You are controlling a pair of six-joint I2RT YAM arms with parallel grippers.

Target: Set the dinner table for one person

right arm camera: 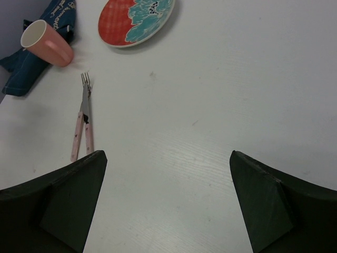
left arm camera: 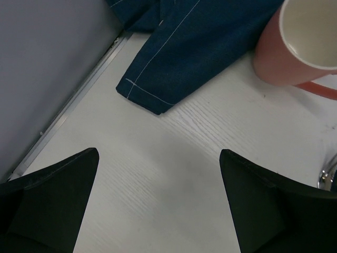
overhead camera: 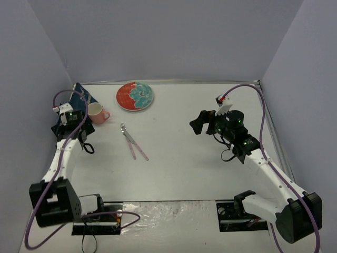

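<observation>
Hovering spread-open near the corner of the folded dark blue cloth placemat (left arm camera: 200, 47).
My left fingers (left arm camera: 52, 205) stand wide apart, empty, above the large flat white matte bench (overhead camera: 179, 158), which carries everything; my right fingers (right arm camera: 58, 205) are equally spread over its middle. Closing too low, I could scrape the bench and miss the thin cloth; dragging it could topple the pink ceramic mug (left arm camera: 284, 58) just beside it.

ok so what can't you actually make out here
Placemat: top view, left arm covers part of it.
Cutlery: top view too small; right wrist view, pieces overlap, second piece's type unclear.
Plate: right wrist view, cut by top edge.
</observation>
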